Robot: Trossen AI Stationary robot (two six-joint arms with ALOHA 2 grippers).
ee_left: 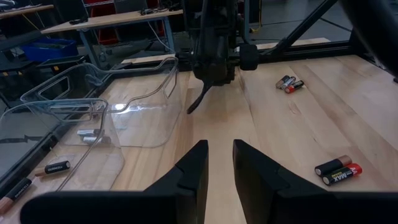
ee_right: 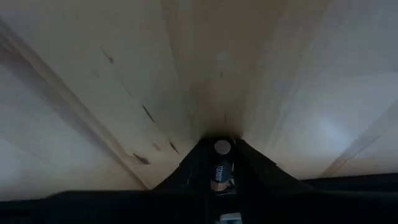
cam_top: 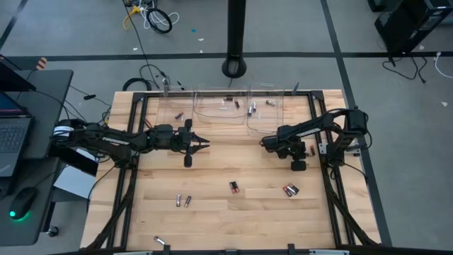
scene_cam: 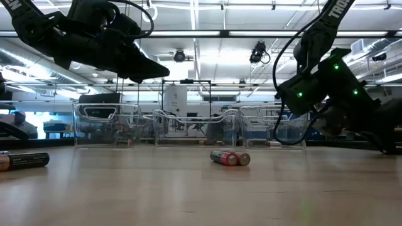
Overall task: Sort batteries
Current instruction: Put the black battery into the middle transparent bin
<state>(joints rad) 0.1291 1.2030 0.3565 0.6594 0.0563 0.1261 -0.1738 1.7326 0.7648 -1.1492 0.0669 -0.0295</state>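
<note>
The right gripper (ee_right: 222, 167) was clamped on a single battery (ee_right: 219, 167), a dark cell with a pale metal end cap. The battery lay lengthwise between the two fingers, its long axis running along them and its capped end pointing out past the fingertips towards the wooden table (ee_right: 93, 93) close below. From above, this gripper (cam_top: 267, 144) sat over the right half of the table, just in front of the clear plastic bins (cam_top: 233, 106) at the far edge.

The left gripper (ee_left: 219, 163) hung above the left half of the table with its fingers slightly parted and nothing between them, pointing towards the right arm.

Loose batteries lay flat on the table. A pair with red ends (cam_top: 233, 187) rested side by side near the middle, a group of three lay further right, two silver ones (cam_top: 182, 201) lay to the left, and one (cam_top: 160, 241) sat near the front edge. Several more batteries (cam_top: 252, 108) lay inside the bins.
</note>
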